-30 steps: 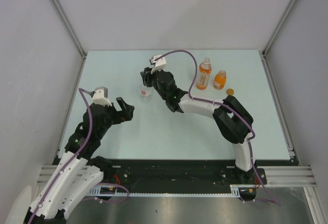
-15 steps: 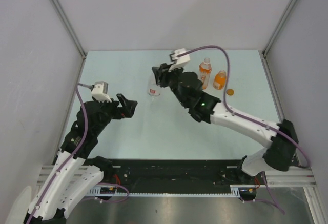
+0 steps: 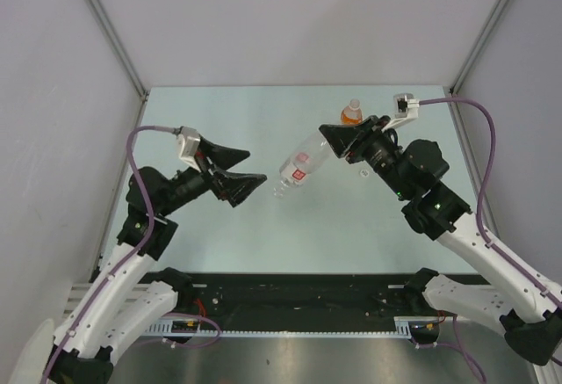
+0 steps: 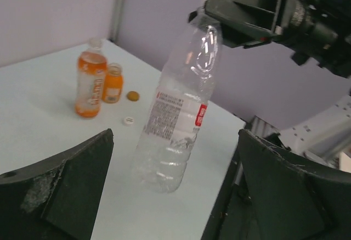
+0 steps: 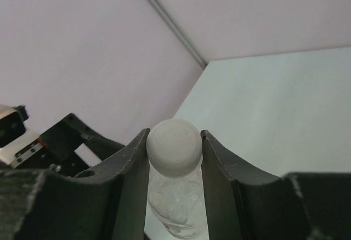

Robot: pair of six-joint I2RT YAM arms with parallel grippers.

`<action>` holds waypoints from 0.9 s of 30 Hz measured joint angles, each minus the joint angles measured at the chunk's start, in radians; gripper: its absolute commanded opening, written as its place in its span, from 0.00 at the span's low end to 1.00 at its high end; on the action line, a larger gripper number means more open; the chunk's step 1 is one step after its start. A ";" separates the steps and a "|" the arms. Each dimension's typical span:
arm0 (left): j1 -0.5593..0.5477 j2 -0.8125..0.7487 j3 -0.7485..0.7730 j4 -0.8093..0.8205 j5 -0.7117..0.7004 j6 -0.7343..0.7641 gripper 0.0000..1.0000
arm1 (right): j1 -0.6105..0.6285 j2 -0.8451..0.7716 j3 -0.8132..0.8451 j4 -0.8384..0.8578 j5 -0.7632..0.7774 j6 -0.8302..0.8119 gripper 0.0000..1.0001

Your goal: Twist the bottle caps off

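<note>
Above the table [image 3: 211,120], right gripper [image 3: 330,141] pinched clear bottle [image 3: 303,164] at its white cap [image 5: 174,146], body tilted toward wide-open left gripper [image 3: 253,166], likely for bracing.

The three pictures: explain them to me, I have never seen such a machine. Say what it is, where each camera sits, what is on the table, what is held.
This is a two-armed robot bolted to a table. One picture looks down from above; the other two come from cameras on the wrists. The right gripper clamps a clear bottle at its screwed-on cap, holding it tilted. The left gripper is open, facing it. On the table stand a tall orange bottle and a short orange bottle, with a loose orange cap and a loose white cap beside them.
</note>
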State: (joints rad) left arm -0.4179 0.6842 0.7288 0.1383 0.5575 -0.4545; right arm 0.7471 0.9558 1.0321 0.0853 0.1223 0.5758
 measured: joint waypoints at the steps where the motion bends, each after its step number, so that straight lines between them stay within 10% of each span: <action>1: -0.002 0.024 0.002 0.032 0.045 -0.005 1.00 | -0.025 -0.016 -0.019 -0.001 -0.051 0.033 0.00; 11: -0.189 0.186 0.074 0.075 0.280 0.054 1.00 | -0.060 -0.077 -0.103 0.116 -0.391 0.190 0.00; 27: -0.233 0.179 0.075 0.073 0.336 0.090 1.00 | 0.105 -0.076 -0.149 0.266 -0.408 0.105 0.00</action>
State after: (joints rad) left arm -0.6506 0.8631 0.8040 0.2115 0.8940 -0.3649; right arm 0.8516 0.8795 0.8829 0.3508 -0.2859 0.6811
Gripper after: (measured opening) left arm 0.996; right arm 0.419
